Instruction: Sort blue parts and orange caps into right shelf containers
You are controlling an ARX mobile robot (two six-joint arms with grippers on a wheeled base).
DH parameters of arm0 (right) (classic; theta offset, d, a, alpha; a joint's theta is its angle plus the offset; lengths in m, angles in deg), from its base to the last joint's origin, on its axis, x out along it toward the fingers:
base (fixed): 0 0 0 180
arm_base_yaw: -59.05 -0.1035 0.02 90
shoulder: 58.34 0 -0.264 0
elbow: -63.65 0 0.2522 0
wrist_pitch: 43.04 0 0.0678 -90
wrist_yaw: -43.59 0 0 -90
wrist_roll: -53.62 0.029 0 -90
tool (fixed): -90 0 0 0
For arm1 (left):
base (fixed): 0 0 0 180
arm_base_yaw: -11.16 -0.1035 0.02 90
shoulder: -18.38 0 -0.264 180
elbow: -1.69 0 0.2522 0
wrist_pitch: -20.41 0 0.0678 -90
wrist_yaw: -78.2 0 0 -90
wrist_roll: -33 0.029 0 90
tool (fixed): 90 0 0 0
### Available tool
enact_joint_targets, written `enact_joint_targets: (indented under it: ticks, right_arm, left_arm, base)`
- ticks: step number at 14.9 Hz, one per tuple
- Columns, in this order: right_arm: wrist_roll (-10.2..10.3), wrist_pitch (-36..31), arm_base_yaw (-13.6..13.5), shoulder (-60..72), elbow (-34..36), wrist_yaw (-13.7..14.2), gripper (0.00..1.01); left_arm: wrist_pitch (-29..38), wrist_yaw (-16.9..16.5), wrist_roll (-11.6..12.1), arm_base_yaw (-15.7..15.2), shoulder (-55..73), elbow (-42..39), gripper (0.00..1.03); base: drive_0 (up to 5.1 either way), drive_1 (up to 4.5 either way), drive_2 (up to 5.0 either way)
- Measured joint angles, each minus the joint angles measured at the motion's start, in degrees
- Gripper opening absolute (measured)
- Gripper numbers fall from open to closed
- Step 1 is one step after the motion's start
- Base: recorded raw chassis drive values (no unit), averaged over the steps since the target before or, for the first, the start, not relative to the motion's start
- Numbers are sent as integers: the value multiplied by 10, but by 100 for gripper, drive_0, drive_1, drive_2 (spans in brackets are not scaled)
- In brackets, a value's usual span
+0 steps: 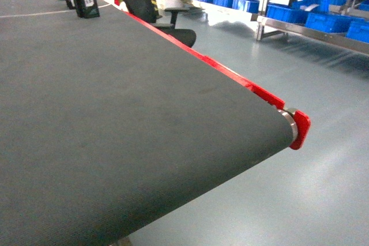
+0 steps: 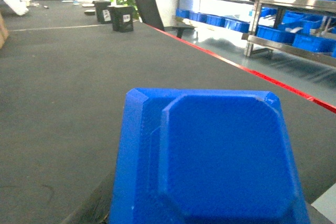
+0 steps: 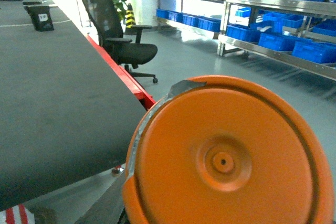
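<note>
Dark grey belt-like surface (image 1: 115, 136) with a red edge strip (image 1: 242, 82) fills the head view and ends at a roller (image 1: 291, 124) at its near right corner; beyond the grey floor stand steel shelves carrying the right shelf containers (image 1: 331, 21). Neither pincer appears in any view, so whether each is spread or pressed together cannot be told. Left wrist view: a large blue moulded object (image 2: 210, 161), flat-faced with clipped corners, fills the lower frame directly under the camera, above the surface. Right wrist view: an orange disc-shaped object (image 3: 226, 161) with a central hub fills the lower right, just off the surface's near edge. Whether either is gripped cannot be told. No loose blue parts or orange caps lie on the visible surface. Judged step: carrying toward the shelves. The next move likely calls for turning the base toward the shelves and approaching the bins.
</note>
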Motion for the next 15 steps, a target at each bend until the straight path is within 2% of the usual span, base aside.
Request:
enact_joint_targets:
  ticks: [15]
  right_arm:
    - [0, 0, 0, 0, 0, 0, 45]
  left_arm:
    - [0, 0, 0, 0, 0, 0, 43]
  base:
    - [-157, -157, -157]
